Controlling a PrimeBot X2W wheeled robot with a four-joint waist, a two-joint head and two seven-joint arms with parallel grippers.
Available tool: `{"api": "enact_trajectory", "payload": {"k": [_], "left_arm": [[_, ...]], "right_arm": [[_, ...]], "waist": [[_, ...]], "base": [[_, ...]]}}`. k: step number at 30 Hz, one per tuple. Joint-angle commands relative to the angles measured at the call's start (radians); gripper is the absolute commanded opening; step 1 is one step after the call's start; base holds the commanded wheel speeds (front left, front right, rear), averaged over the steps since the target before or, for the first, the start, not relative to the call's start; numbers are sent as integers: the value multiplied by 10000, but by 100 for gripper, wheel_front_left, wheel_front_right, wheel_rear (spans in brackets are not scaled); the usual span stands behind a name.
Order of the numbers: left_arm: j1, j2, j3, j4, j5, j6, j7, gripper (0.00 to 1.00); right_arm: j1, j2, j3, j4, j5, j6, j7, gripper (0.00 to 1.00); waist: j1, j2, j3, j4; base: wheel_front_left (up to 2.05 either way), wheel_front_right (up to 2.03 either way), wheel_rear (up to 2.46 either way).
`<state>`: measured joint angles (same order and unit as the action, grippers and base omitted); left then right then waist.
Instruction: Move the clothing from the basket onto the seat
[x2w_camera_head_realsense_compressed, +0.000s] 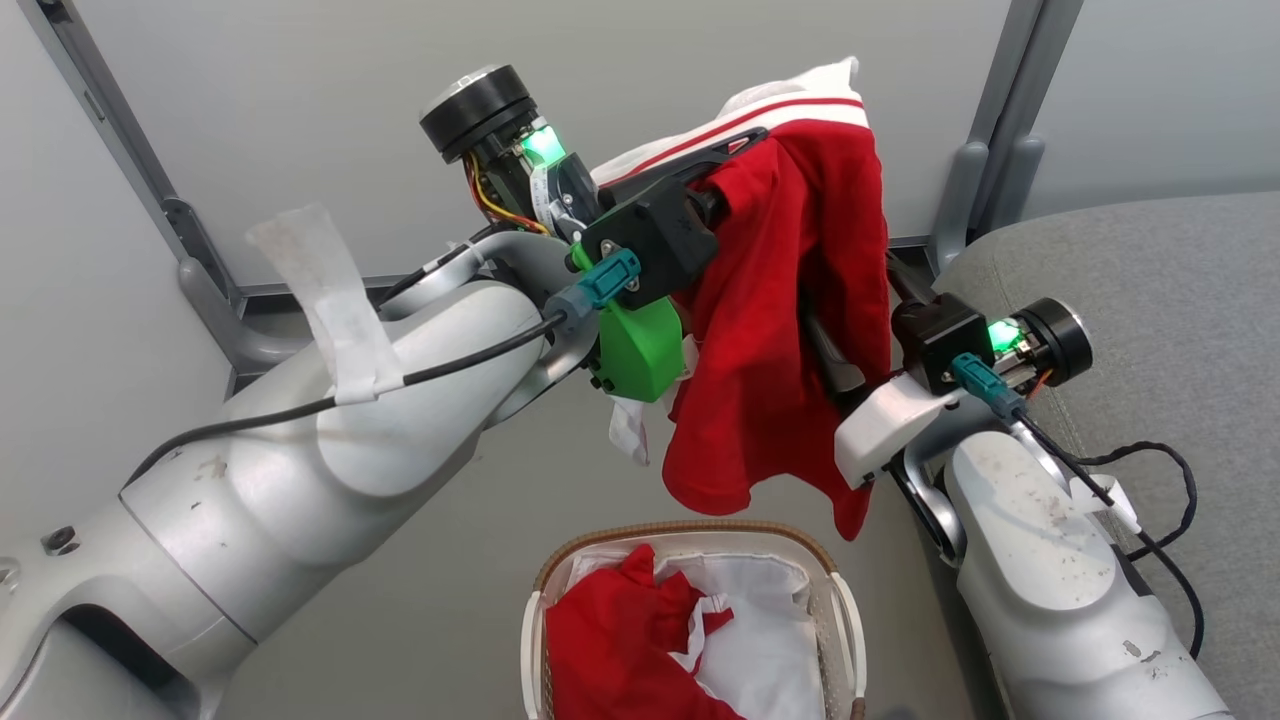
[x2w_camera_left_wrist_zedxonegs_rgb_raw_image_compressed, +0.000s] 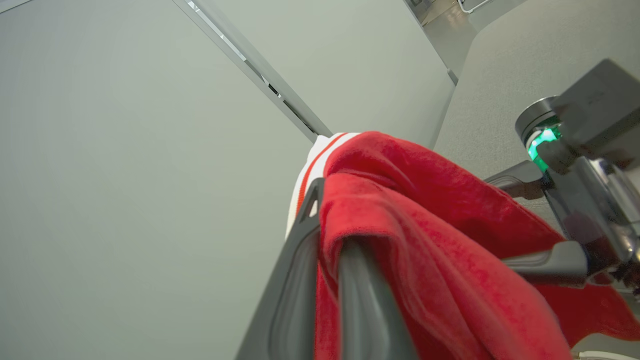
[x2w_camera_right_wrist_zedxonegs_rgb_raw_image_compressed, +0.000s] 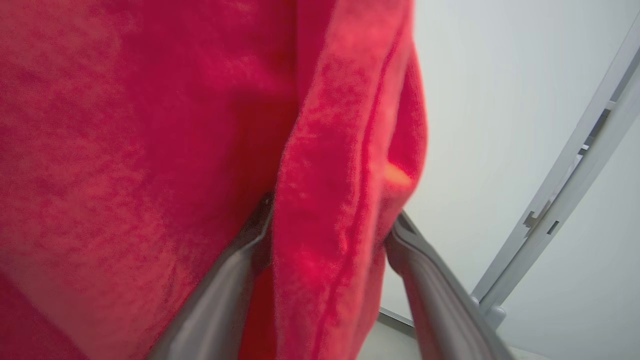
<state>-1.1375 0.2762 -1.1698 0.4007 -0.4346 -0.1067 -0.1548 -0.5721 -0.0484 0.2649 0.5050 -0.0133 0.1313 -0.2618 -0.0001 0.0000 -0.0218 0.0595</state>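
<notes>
Basket (x2w_camera_head_realsense_compressed: 848, 620): nearest you, bottom centre of head view. Brown woven rim, white perforated sides. Near half cut off by the frame edge.
Basket contents: one red basket garment (x2w_camera_head_realsense_compressed: 615, 640) bunched on the L side, lying on the white liner (x2w_camera_head_realsense_compressed: 765, 655). Liner is bare on the R side. Trim or lettering on this piece can't be made out.
L gripper (x2w_camera_head_realsense_compressed: 735, 160): you've got it raised above and beyond the basket, fingers clamped tight on the lifted garment (x2w_camera_head_realsense_compressed: 780, 330). In L wrist view the cloth is pinched between the two fingers (x2w_camera_left_wrist_zedxonegs_rgb_raw_image_compressed: 295, 280) and draped over the inner one.
Lifted garment: red w/ white band + thin red stripe at the top edge. Hangs free in the air, not on the seat. In head view its lower hem ends close to the basket's far rim; touching or apart, can't tell.
R gripper (x2w_camera_right_wrist_zedxonegs_rgb_raw_image_compressed: 332, 217): fingers spread wide, a hanging fold of the lifted garment between them. Cloth lies against both fingers, no squeeze visible.
Hidden: R fingertips sit behind the cloth in head view. The garment's far side and full shape are folded away from you.
Seat (x2w_camera_head_realsense_compressed: 1150, 300): grey cushion to the R, beyond the R arm, cut off by the frame edge. A black cable (x2w_camera_head_realsense_compressed: 1170, 470) loops on it.
Wall (x2w_camera_head_realsense_compressed: 300, 100): pale panels w/ grey posts, farthest back.
</notes>
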Motion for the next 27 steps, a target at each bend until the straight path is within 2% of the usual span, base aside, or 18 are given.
{"api": "enact_trajectory", "payload": {"k": [1,2,3,14,15,17,18,27], "left_arm": [[178,-7,-23,-39,7,58,-72,0],[201,-8,-32,-61,-13,67,-90,0],[231,0,-32,-78,-64,83,-79,0],[895,386,201,379,-616,331,-236,0],[1027,424,238,474,-733,343,-269,9],[1265,426,326,615,-962,381,-412,51],[1385,418,365,695,-1038,410,-461,100],[2880,295,920,1273,-1840,595,-1045,100]], "right_arm": [[-118,-43,78,199,69,-10,-49,75],[-166,-43,149,362,122,-8,-49,33],[-215,-34,255,506,168,-10,-49,0],[-241,-37,568,619,520,-9,-49,0],[-230,-38,527,604,538,-9,-49,0],[-224,-35,460,578,590,-9,-49,0],[-237,-35,399,571,591,-10,-49,0],[-361,-37,-282,446,363,-10,-49,0]], "waist": [[1,0,-21,-3],[1,0,-31,-3],[1,0,-41,-6],[1,0,-7,-102],[1,0,4,-114],[1,0,31,-131],[1,0,46,-136],[1,0,191,-257]], "base": [[0,0,0],[0,0,0],[0,0,0],[0,0,0],[0,0,0],[0,0,0],[0,0,0],[0,0,0]]}}
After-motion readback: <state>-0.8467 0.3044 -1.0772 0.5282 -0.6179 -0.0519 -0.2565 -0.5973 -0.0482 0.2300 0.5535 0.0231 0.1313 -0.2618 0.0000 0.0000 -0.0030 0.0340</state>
